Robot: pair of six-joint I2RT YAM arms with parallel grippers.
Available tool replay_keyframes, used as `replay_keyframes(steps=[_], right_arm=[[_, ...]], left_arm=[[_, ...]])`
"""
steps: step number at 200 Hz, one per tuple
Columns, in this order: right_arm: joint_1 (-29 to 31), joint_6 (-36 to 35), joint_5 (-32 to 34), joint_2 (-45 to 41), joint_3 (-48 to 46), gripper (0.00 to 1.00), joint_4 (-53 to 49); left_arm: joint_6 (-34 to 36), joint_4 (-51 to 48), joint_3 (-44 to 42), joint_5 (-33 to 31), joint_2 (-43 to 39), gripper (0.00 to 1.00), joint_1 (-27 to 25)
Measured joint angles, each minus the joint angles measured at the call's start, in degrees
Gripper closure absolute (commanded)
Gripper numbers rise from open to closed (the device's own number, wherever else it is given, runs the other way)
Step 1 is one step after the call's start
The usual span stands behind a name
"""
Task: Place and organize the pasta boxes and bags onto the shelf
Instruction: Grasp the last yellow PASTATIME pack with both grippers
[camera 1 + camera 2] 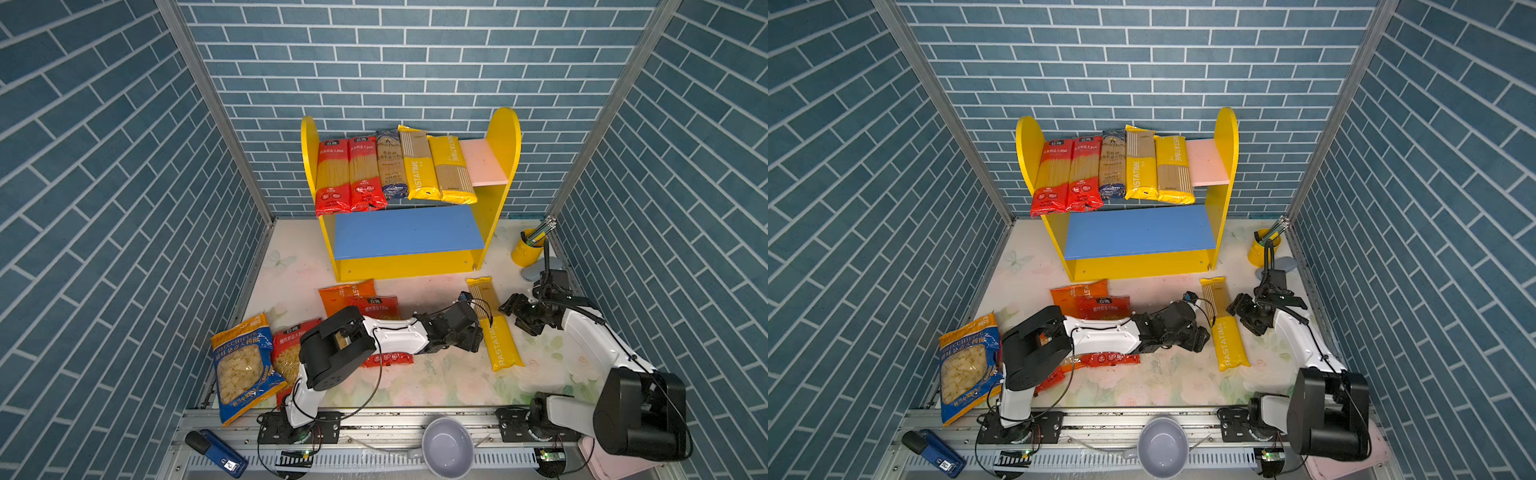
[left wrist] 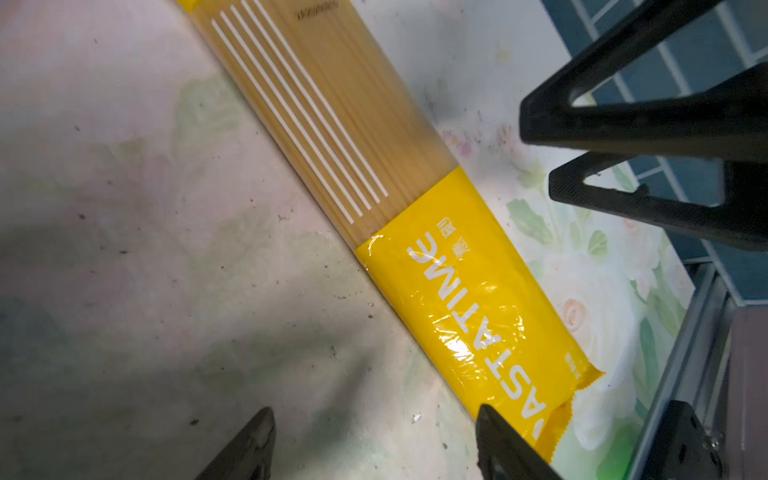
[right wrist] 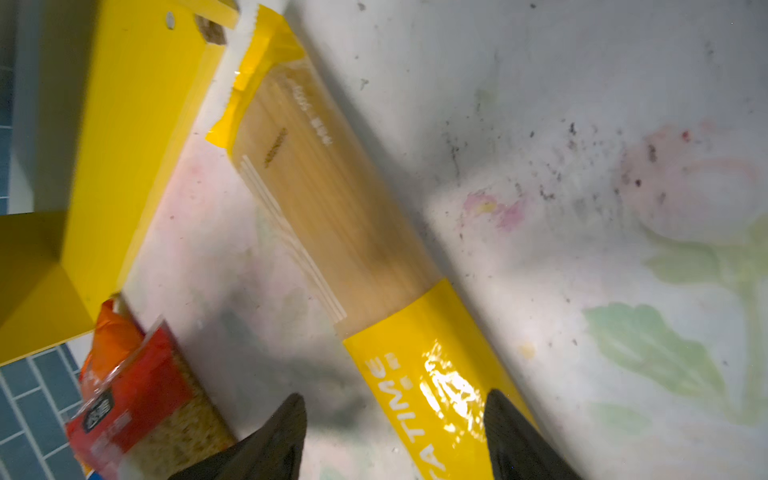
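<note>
A long yellow plastic spaghetti pack (image 1: 494, 328) lies flat on the flowery table (image 1: 436, 386), just in front of the yellow two-tier shelf (image 1: 498, 166). The left gripper (image 2: 374, 444) and right gripper (image 3: 395, 436) both hang open at either side of it, holding nothing. Red and orange pasta bags (image 1: 357, 303) sit near, maybe overlapping. A yellow pen cup (image 1: 525, 249) stands apart.

left gripper (image 2: 374, 444): held with jaws apart beside the long yellow plastic spaghetti pack (image 1: 494, 328)
right gripper (image 3: 395, 436): jaws parted beside it
</note>
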Motion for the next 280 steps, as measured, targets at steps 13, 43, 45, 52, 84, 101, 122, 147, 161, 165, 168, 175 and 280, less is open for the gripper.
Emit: replay_keyframes(steps=[13,43,45,52,84,101,122,147,161,165,168,175,280], right_arm=[[0.0,-0.3,0.3,2.2,-1.5,0.3,1.8],[-0.1,-0.9,-0.6,4.4,-4.1,0.31,3.8],[-0.1,-0.9,-0.9,4.6,-4.3,0.31,4.0],[-0.1,-1.0,-2.0,4.9,-4.7,0.32,4.6],[-0.3,-0.9,-9.2,2.9,-8.0,0.35,7.0],[-0.3,-0.7,-12.9,0.0,-9.0,0.36,6.9],[-0.3,0.1,-15.4,-1.0,-9.1,0.38,8.4],[-0.3,0.2,-13.8,2.0,-9.1,0.39,9.7],[-0.3,0.2,-12.1,3.3,-9.6,0.38,9.7],[-0.3,0.2,-11.9,3.6,-9.8,0.39,9.8],[-0.3,0.2,-12.1,3.8,-9.9,0.39,10.1],[-0.2,0.2,-12.2,3.9,-10.0,0.4,10.8],[5.7,9.2,-21.9,6.4,-18.8,0.9,37.9]], left_arm=[[-0.7,-0.8,1.9,0.3,1.7,0.24,0.0],[-1.9,-1.6,2.7,1.3,3.0,0.26,0.1],[-2.1,-1.6,2.7,1.4,3.1,0.26,0.1],[-2.3,-1.6,2.6,1.5,3.1,0.26,0.1],[-3.0,-0.2,1.0,1.7,3.0,0.31,0.8],[-3.5,1.1,0.2,1.6,2.8,0.35,1.4],[-4.0,2.5,-0.7,1.9,2.8,0.42,2.1],[-4.8,3.9,-1.5,2.3,2.8,0.49,2.4],[-5.2,4.8,-2.2,2.3,2.6,0.51,2.4],[-5.3,5.1,-2.4,2.3,2.6,0.52,2.4],[-5.4,5.3,-2.6,2.3,2.6,0.53,2.4],[-5.5,5.9,-2.9,2.3,2.5,0.54,2.5],[-7.4,13.4,-9.0,4.4,0.1,0.71,3.9]])
